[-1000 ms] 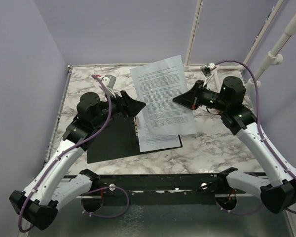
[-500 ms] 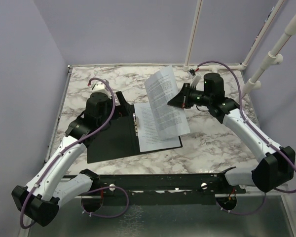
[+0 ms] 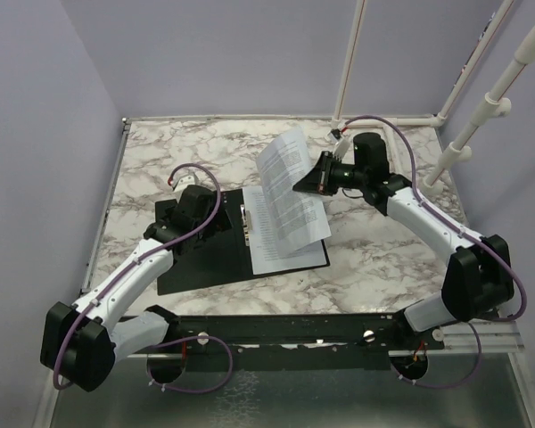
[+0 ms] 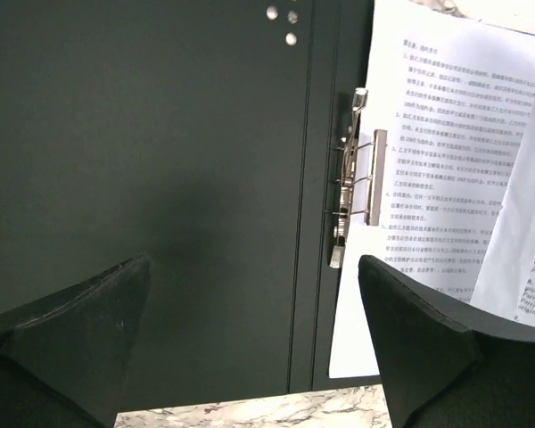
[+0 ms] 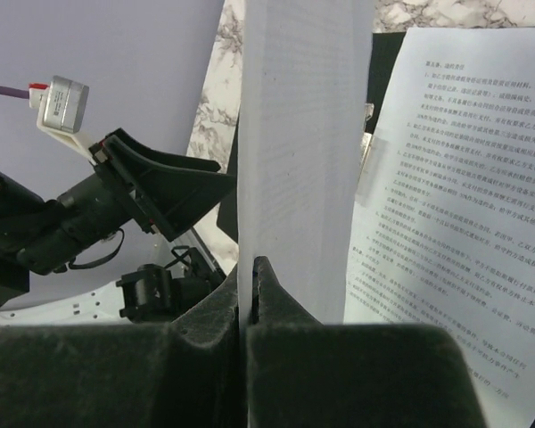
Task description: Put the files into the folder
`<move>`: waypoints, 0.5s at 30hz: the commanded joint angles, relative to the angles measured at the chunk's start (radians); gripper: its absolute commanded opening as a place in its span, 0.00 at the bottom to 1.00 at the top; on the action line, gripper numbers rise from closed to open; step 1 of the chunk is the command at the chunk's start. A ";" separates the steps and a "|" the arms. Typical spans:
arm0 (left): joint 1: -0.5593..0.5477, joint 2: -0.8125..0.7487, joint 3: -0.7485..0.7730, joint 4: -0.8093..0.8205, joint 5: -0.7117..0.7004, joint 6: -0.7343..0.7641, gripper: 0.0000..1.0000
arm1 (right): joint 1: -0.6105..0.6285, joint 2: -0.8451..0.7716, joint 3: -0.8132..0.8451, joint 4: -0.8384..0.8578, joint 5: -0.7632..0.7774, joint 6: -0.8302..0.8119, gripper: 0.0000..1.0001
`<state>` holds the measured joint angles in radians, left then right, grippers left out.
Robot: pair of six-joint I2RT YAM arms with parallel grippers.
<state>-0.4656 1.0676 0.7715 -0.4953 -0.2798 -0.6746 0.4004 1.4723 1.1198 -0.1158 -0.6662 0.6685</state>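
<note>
Marble-patterned tabletop (image 3: pixel 383 259) carries one folder (image 3: pixel 196 259), lying open and slightly skewed with its black inner faces up, its near edge close to the table's near edge. Bare marble lies open to its right and beyond its far edge. Above the folder's left face hangs the left gripper (image 4: pixel 254 267), its jaws spread wide with nothing between them. One metal clip (image 4: pixel 352 192) sits along the spine. Of the two printed sheets, the flat sheet (image 4: pixel 410 178) lies on the folder's right face beside the clip, white and densely covered in small black text, its near edge inside the folder's near edge. Farther back, the right gripper (image 5: pixel 252 267) is pinched tight on the edge of the raised sheet (image 3: pixel 281 160), which stands tilted in the air above the far part of the flat sheet, curving a little and clear of the left gripper.
</note>
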 commanded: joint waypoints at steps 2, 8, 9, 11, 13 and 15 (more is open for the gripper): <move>0.008 0.028 -0.064 0.079 -0.028 -0.081 0.99 | 0.002 0.057 -0.043 0.106 -0.057 0.090 0.01; 0.008 0.064 -0.103 0.112 -0.043 -0.107 0.99 | 0.002 0.110 -0.063 0.196 -0.085 0.145 0.01; 0.008 0.070 -0.109 0.118 -0.045 -0.109 0.99 | 0.002 0.119 -0.064 0.197 -0.084 0.147 0.01; 0.010 0.086 -0.117 0.127 -0.044 -0.108 0.99 | 0.002 0.139 -0.073 0.197 -0.076 0.148 0.01; 0.010 0.100 -0.122 0.136 -0.040 -0.111 0.99 | 0.002 0.160 -0.082 0.199 -0.070 0.145 0.01; 0.010 0.113 -0.129 0.146 -0.031 -0.112 0.99 | 0.002 0.184 -0.090 0.200 -0.065 0.143 0.01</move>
<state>-0.4595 1.1564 0.6594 -0.3916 -0.2905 -0.7681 0.4004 1.6073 1.0573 0.0559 -0.7189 0.7975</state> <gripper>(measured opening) 0.987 0.012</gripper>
